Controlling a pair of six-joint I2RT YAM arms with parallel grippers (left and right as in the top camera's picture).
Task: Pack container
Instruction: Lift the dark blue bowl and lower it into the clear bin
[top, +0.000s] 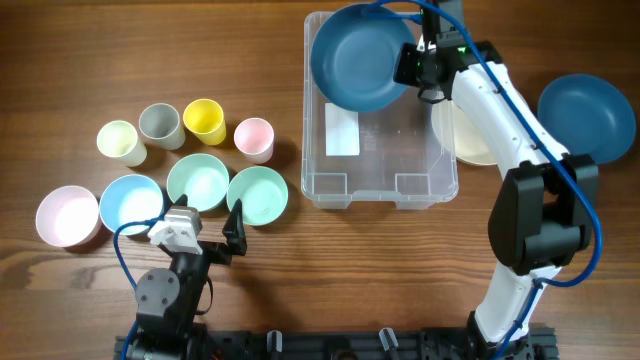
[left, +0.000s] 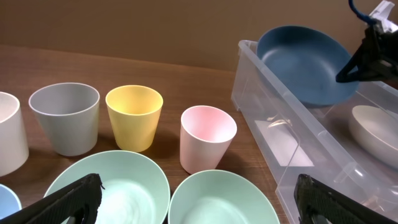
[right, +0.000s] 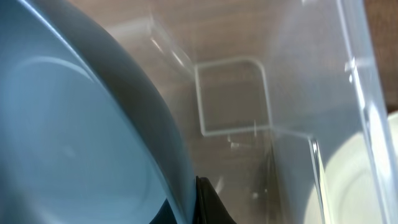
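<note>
The clear container stands at the table's middle back, a white label on its base. My right gripper is shut on the rim of a dark blue bowl and holds it tilted over the container's far left corner. In the right wrist view the bowl fills the left side, with one finger against its rim and the container wall beyond. My left gripper is open and empty, raised at the front edge of two mint bowls. It also shows in the left wrist view.
A second dark blue bowl and a cream bowl lie right of the container. Cream, grey, yellow and pink cups stand at the left. A pink bowl and a light blue bowl sit nearer the front.
</note>
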